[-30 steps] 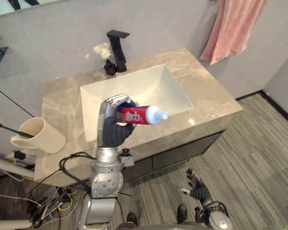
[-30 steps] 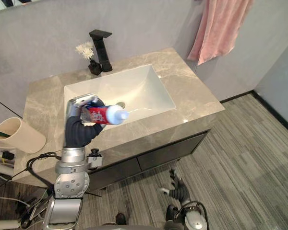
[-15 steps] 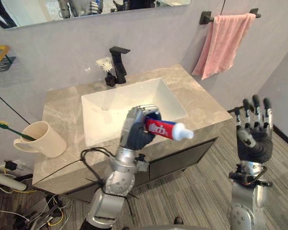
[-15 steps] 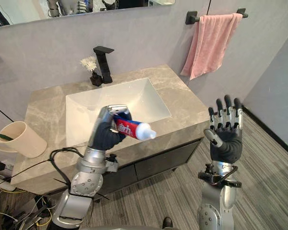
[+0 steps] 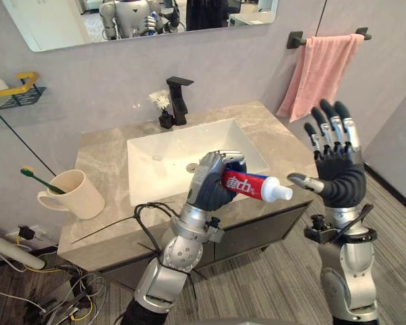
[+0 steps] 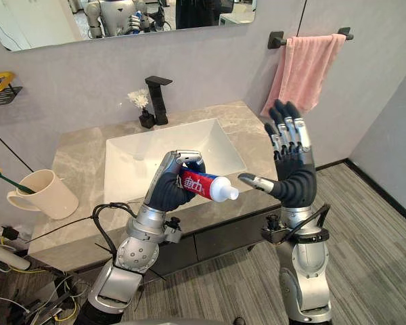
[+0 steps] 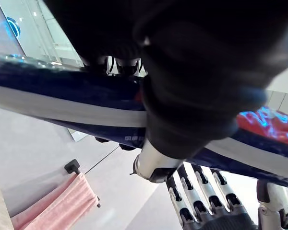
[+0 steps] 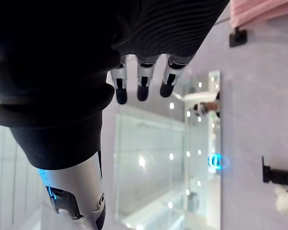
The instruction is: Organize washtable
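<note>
The right hand [image 5: 340, 177] now stands much nearer the toothpaste tube [image 5: 250, 185] than half a second ago. Its fingers are straight and spread, and its thumb [image 5: 302, 180] points toward the white cap [image 5: 282, 193] without touching it. The left hand [image 5: 211, 191] keeps its fingers curled round the tube, above the front edge of the sink [image 5: 152, 159]. The tube is red and blue and lies nearly level, cap toward the right hand.

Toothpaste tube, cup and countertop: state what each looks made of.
The toothpaste tube looks glossy printed plastic, white cap; the cup matte cream, ceramic or plastic, cannot tell; the countertop polished beige stone, likely marble, veined and reflecting light.
</note>
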